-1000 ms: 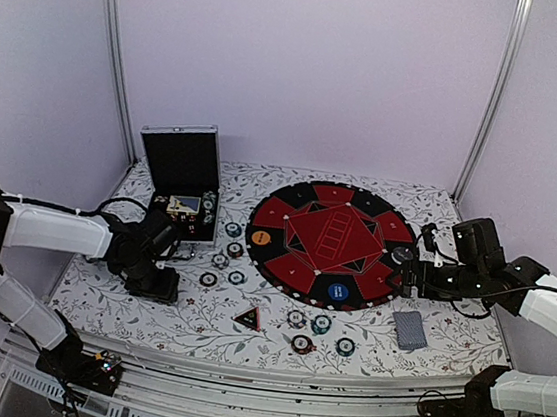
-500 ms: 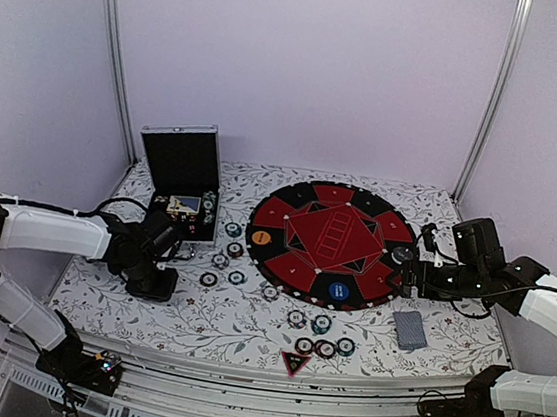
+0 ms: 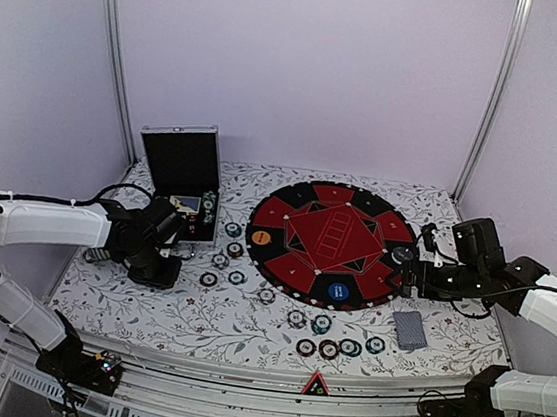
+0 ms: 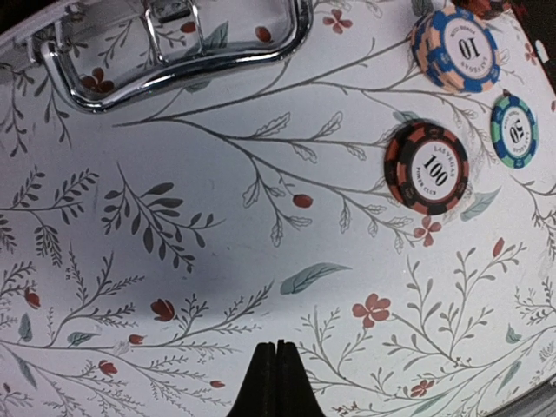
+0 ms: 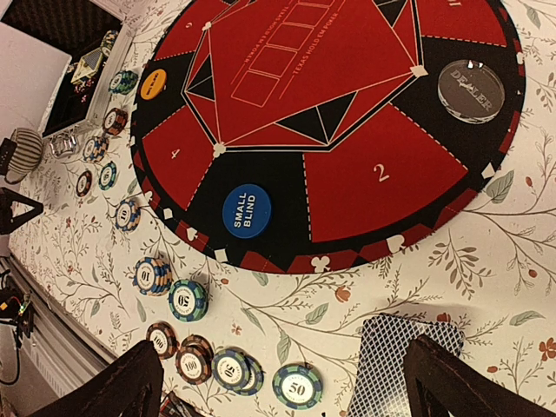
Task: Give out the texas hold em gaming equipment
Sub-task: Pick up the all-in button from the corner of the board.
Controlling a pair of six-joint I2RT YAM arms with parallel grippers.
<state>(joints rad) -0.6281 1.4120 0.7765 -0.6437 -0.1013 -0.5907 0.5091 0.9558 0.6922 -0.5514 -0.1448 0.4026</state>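
Bare bench [image 3: 107,300] is lying open front-left, nothing blocking a pass there. Open case [image 3: 180,167] is walling off the back-left, its chrome handle [image 4: 174,52] sitting just ahead of the left pincer [image 4: 276,369]. Several chips [image 4: 426,167] are lying off to 1 side of it. Chip row [image 3: 340,348] and card deck [image 3: 410,329] are crowding the strip between mat [image 3: 328,236] and front edge.

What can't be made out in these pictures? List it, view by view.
- Top external: contents of the open case; too small to tell.
- Top external: numbers on the poker chips; too small.
- Right wrist: playing cards; the bottom edge cuts them off, count unknown.
- Left wrist: the case shows only its silver handle; the top edge cuts off the rest.
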